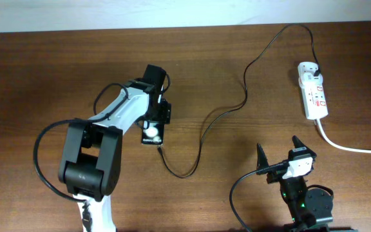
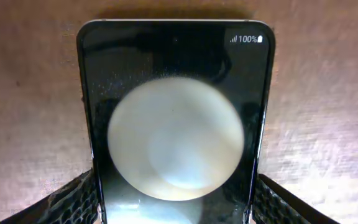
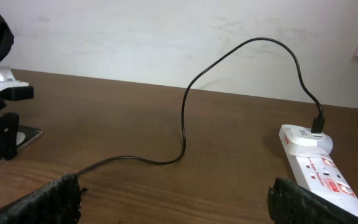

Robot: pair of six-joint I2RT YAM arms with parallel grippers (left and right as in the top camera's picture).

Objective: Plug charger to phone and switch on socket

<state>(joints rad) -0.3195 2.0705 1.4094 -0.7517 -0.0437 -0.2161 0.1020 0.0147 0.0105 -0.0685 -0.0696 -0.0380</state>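
Observation:
The black phone (image 1: 151, 135) lies flat on the wooden table and fills the left wrist view (image 2: 176, 124), its screen showing "100%". My left gripper (image 1: 152, 127) is closing on the phone, one finger on each long side (image 2: 176, 208). The black charger cable (image 1: 247, 96) runs from the white socket (image 1: 313, 90) in a loop to its tip (image 1: 160, 150), which lies at the phone's near end; I cannot tell if it is inserted. My right gripper (image 1: 279, 158) is open and empty near the front edge (image 3: 176, 186), facing the cable (image 3: 185, 124) and the socket (image 3: 321, 177).
A white adapter (image 3: 306, 138) with the cable plugged in sits at the socket's far end. The thick white cord (image 1: 350, 147) trails off the right edge. The left arm (image 1: 108, 122) stretches from the front left.

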